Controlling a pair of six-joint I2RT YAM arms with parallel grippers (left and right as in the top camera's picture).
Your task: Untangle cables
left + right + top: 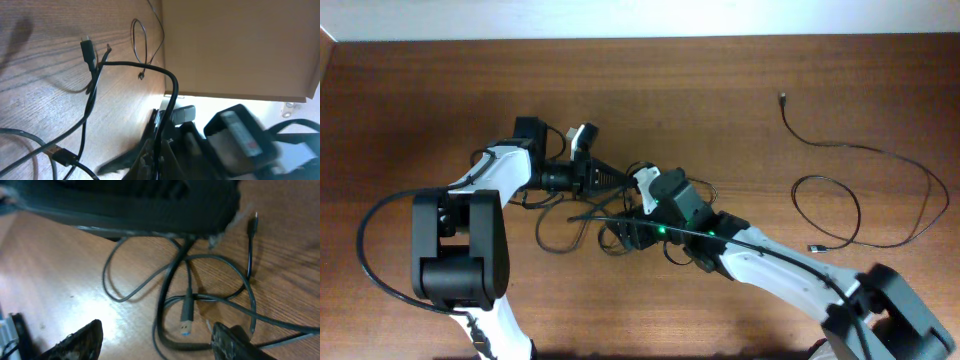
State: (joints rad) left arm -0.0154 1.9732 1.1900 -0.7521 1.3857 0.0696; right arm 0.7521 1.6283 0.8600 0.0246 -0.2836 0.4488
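A tangle of thin black cables [582, 214] lies on the wooden table between my two grippers. My left gripper [618, 181] points right over the tangle. In the left wrist view it [162, 156] is shut on one black cable [172, 90], which arches up and back down to the table. A small plug [88, 50] and a USB plug [62, 156] lie nearby. My right gripper [620, 232] hangs just above the tangle. In the right wrist view its fingers [157, 341] are open around a blue-tipped USB plug [186, 316] and cable loops [165, 280], holding nothing.
A separate thin black cable [865, 150] lies loose at the right of the table, with a loop [825, 178] and small plugs at its ends. It also shows far off in the left wrist view [134, 37]. The table's far edge [640, 38] meets a pale wall.
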